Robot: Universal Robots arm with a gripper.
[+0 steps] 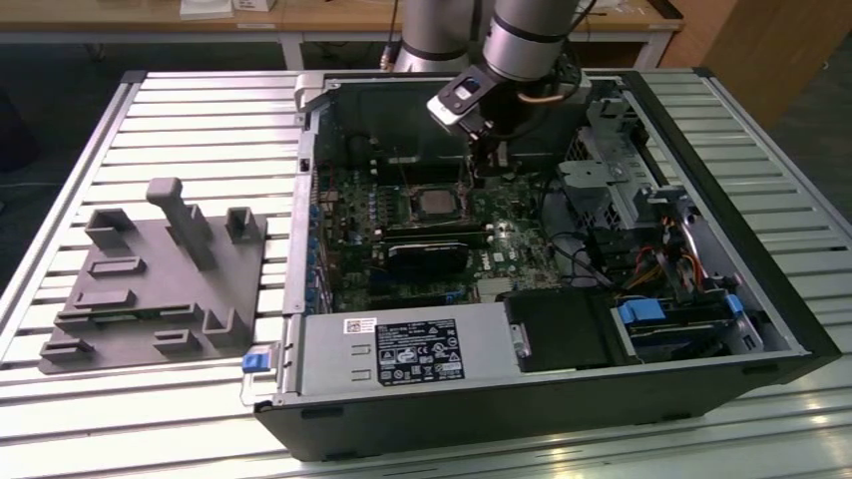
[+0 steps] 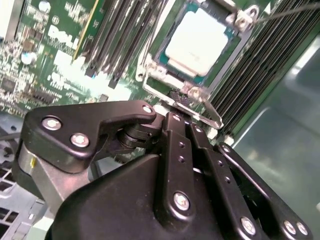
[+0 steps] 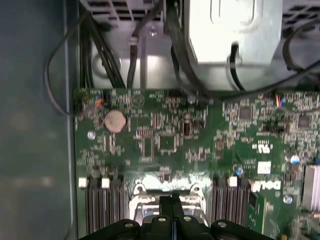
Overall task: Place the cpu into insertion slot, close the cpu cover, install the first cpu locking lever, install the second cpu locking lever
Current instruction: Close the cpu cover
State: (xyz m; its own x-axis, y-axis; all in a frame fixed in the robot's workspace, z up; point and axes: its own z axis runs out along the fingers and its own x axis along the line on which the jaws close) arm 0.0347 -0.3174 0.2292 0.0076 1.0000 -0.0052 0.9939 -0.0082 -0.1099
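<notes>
the black two-finger gripper hangs low over the green motherboard, fingers pressed together, nothing visible between them. the small square silvery-topped cpu sits in the metal-rimmed square insertion slot, just beyond the fingertips.

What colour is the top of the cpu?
The cpu has a pale silver top; the second wrist view shows it best.
</notes>
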